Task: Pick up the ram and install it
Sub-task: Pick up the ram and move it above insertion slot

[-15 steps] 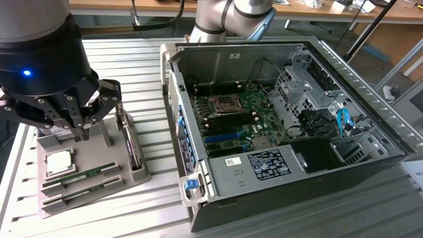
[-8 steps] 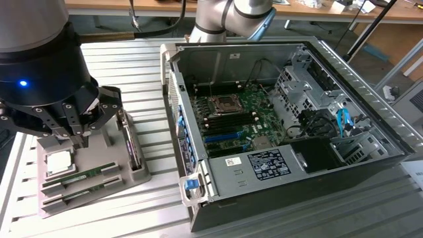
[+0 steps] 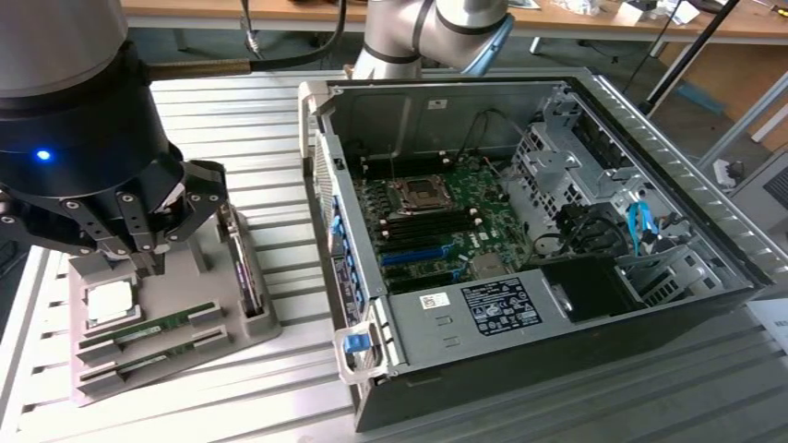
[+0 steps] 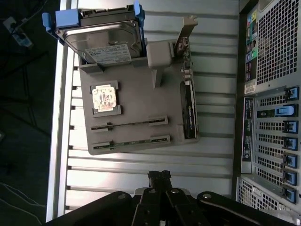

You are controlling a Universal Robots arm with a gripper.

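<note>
Ram (image 3: 149, 326) lies in grey tray (image 3: 261, 325), apart from closed tool (image 3: 148, 262).

Robotics lab or workshop, robot arm (image 3: 412, 37) above a slatted metal table (image 3: 246, 111), opened PC case (image 3: 407, 115), grey fixture (image 3: 197, 281) holding computer parts, wooden workbenches (image 3: 246, 11) along the back

Ext. cam sits high, tilted down across the slatted tabletop (image 3: 283, 277). The arm's wrist and pincer (image 3: 146, 258) loom close on the exterior view's left, and the open PC case (image 3: 555, 388) lies mid-frame, a bit farther off. Wrist cam looks straight down past its own pincer (image 4: 159, 176), from well above the grey parts holder (image 4: 136, 106). Shared btw. both views: the holder (image 3: 197, 277), the tabletop (image 4: 141, 169) around it, and the PC case (image 4: 275, 56) wall nearest the holder.
</note>
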